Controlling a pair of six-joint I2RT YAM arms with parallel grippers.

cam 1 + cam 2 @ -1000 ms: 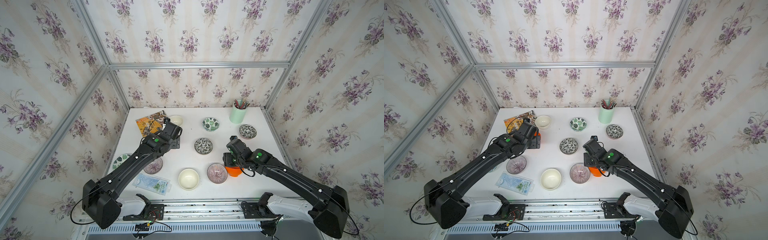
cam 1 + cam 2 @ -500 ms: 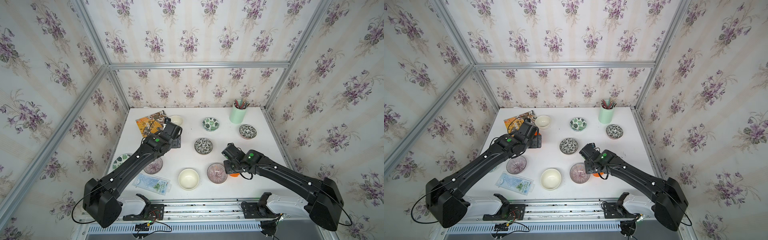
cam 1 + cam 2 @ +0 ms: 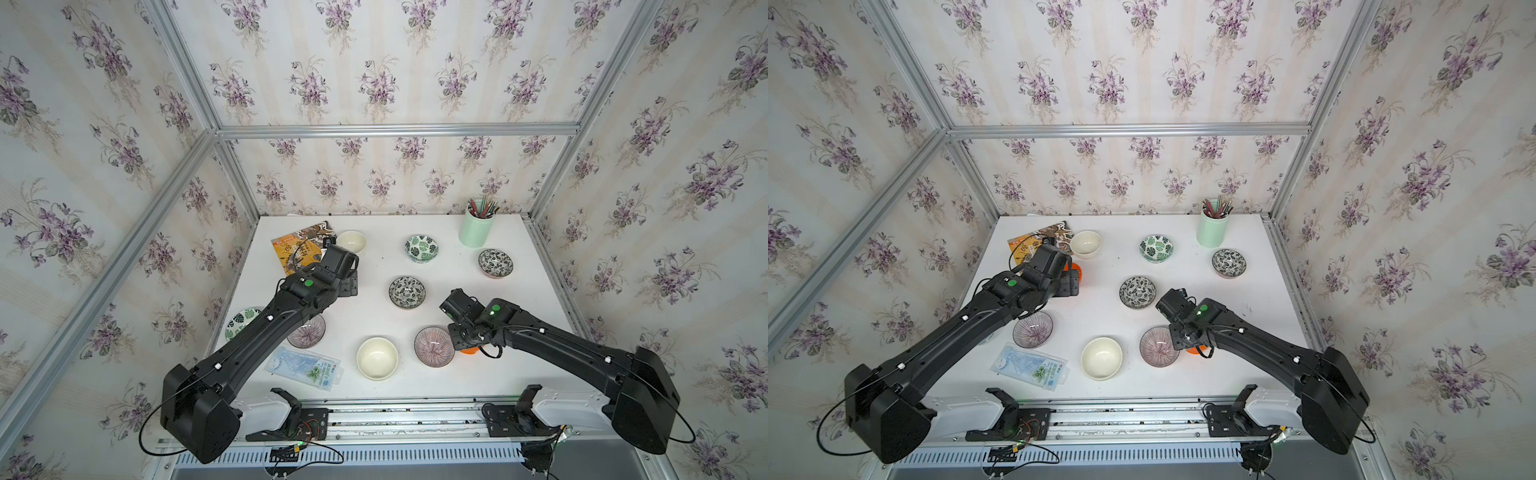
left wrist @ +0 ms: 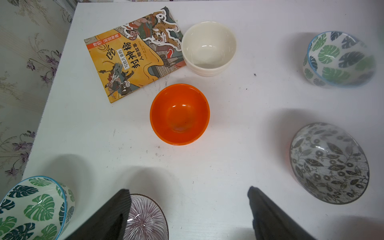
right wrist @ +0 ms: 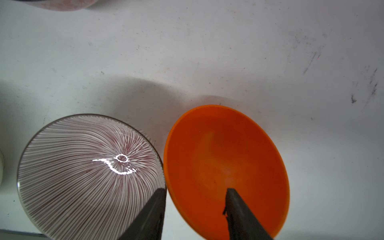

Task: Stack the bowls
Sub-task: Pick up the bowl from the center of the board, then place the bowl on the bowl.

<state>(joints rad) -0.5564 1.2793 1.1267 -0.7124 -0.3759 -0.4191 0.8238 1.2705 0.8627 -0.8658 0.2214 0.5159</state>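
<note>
Right wrist view: the right gripper (image 5: 195, 190) is closing, its jaws astride the rim of an orange bowl (image 5: 226, 166). One finger (image 5: 153, 212) stands outside the wall, in the narrow gap next to a purple-striped bowl (image 5: 89, 170). The other finger is inside the orange bowl, with clear space between it and the wall. The two bowls sit upright, just beside each other, on the white table (image 5: 187, 41).

Left wrist view: the left gripper (image 4: 187, 189) is released — its fingers are spread wide with bare table and the edge of another purple-striped bowl between them. A second orange bowl (image 4: 179, 113) stands upright ahead of the tips and apart from them. Past it lie a picture book (image 4: 133, 54) and, just beside that, a far cream bowl (image 4: 208, 48). A black-white leaf bowl (image 4: 328, 164) and a green leaf bowl (image 4: 31, 207) stand off to either side.

In both top views, taking the far wall as twelve, the orange bowl under the right gripper lies at four o'clock, with only a sliver of it showing. The second orange bowl is at ten o'clock, mostly hidden under the left wrist. A near cream bowl (image 3: 377, 358) sits at six and a mint pencil cup (image 3: 476, 230) at one. The black-white leaf bowl is near the centre — every bowl stands alone on the table.
</note>
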